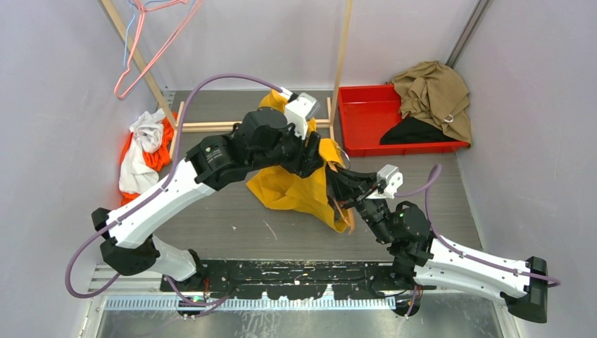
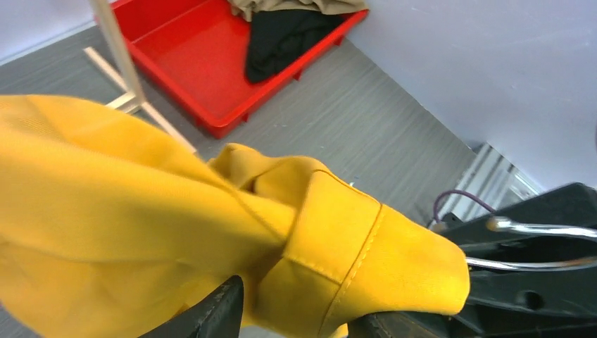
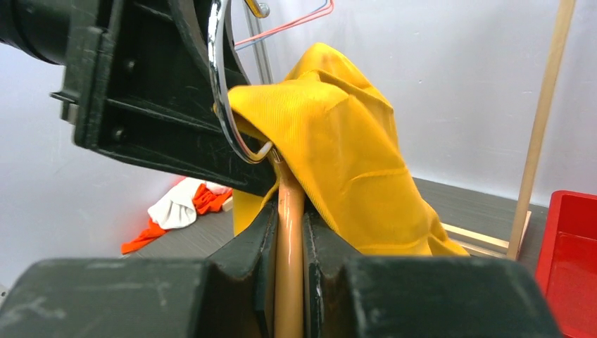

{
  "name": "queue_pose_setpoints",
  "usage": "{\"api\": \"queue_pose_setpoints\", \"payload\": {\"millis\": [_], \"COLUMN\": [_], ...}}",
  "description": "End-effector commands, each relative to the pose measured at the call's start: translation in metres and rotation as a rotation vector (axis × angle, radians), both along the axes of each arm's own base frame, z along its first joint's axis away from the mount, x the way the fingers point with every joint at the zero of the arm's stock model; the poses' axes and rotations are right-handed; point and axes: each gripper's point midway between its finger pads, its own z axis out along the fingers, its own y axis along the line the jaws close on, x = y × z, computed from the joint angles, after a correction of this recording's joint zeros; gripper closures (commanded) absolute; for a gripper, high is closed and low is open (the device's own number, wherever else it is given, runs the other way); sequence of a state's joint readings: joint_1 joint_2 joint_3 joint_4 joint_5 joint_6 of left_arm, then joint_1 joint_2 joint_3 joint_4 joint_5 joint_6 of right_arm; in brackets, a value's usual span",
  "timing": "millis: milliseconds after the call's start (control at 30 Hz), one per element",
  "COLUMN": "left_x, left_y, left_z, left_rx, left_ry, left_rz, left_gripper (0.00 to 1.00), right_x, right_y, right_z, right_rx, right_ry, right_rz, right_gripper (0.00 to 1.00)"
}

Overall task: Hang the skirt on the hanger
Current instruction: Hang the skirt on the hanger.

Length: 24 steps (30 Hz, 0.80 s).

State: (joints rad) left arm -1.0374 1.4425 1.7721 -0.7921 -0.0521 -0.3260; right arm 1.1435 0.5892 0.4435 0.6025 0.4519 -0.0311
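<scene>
The yellow skirt (image 1: pixel 296 190) hangs bunched in mid-table, lifted off the surface. My left gripper (image 1: pixel 315 156) is part open at its waistband; in the left wrist view the skirt (image 2: pixel 141 211) fills the frame, with fabric between the fingers (image 2: pixel 211 317). My right gripper (image 1: pixel 343 184) sits just right of it, shut on the tan hanger (image 3: pixel 288 239). The hanger's chrome hook (image 3: pixel 220 91) curves up by the skirt (image 3: pixel 345 155), which drapes over the hanger's top. Most of the hanger is hidden under cloth.
A red tray (image 1: pixel 366 120) at the back right holds tan cloth (image 1: pixel 433 91) and black cloth. A wooden rack (image 1: pixel 211 127) stands at the back, with pink and blue wire hangers (image 1: pixel 151 49) on it. White and orange clothes (image 1: pixel 144 151) lie at the left.
</scene>
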Motion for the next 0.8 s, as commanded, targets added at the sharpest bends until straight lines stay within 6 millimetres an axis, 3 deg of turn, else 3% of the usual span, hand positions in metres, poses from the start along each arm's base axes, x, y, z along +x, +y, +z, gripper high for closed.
{"api": "queue_pose_setpoints", "payload": {"millis": [0, 133, 233, 367, 467, 533, 667, 767], "left_x": [0.022, 0.028, 0.015, -0.007, -0.025, -0.032, -0.027, -0.029], "left_y": [0.038, 0.049, 0.031, 0.005, 0.000, 0.005, 0.036, 0.061], "left_z": [0.032, 0.051, 0.053, 0.042, 0.045, 0.053, 0.082, 0.118], "left_rx": [-0.101, -0.167, -0.182, -0.198, -0.228, -0.242, -0.280, -0.347], "left_ry": [-0.054, -0.087, -0.048, 0.056, 0.105, 0.105, 0.022, -0.045], "left_rz": [0.169, 0.201, 0.087, -0.071, -0.151, -0.161, -0.047, 0.027], "left_gripper": [0.47, 0.48, 0.43, 0.36, 0.35, 0.34, 0.30, 0.28], "right_x": [-0.021, -0.021, -0.021, -0.020, -0.022, -0.024, -0.033, -0.041], "right_y": [-0.030, -0.028, -0.030, -0.033, -0.035, -0.038, -0.050, -0.056], "right_z": [0.079, 0.068, 0.069, 0.083, 0.097, 0.108, 0.134, 0.149], "right_rx": [0.280, 0.278, 0.288, 0.304, 0.315, 0.323, 0.372, 0.404], "right_ry": [-0.144, -0.116, -0.116, -0.160, -0.205, -0.240, -0.309, -0.352], "right_rz": [0.037, 0.049, 0.042, 0.020, 0.010, 0.002, -0.003, 0.018], "right_gripper": [0.99, 0.99, 0.99, 0.99, 0.99, 0.99, 0.99, 0.99]}}
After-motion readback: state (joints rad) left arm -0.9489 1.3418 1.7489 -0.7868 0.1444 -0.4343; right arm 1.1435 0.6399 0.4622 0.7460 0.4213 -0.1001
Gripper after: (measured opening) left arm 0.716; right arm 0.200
